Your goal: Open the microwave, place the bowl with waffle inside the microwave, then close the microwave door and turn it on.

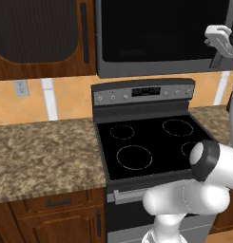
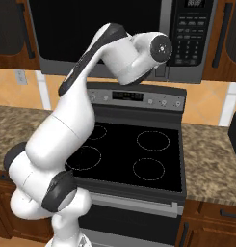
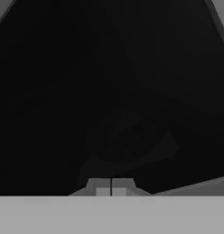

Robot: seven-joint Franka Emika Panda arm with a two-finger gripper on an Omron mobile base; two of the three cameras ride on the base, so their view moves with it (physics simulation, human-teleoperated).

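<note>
The microwave (image 1: 160,38) hangs above the stove, and the microwave door (image 2: 90,29) lies flat and shut against its grey frame. My gripper (image 1: 210,37) is raised at the door's right side, close to the vertical handle (image 1: 216,61). In the hand view the gripper (image 3: 111,187) is shut with nothing between its tips, pointing straight at the dark glass. A dim round shape (image 3: 127,135) shows through the glass above a paler disc. I cannot tell whether it is the bowl. The waffle is hidden. In the right base view my wrist (image 2: 158,48) covers the handle.
The button panel (image 2: 189,38) sits at the microwave's right end. Below is the black-topped stove (image 1: 146,142) with its control strip (image 1: 144,92). Granite counter (image 1: 42,152) runs on both sides. Brown wooden cabinets (image 1: 37,33) flank the microwave.
</note>
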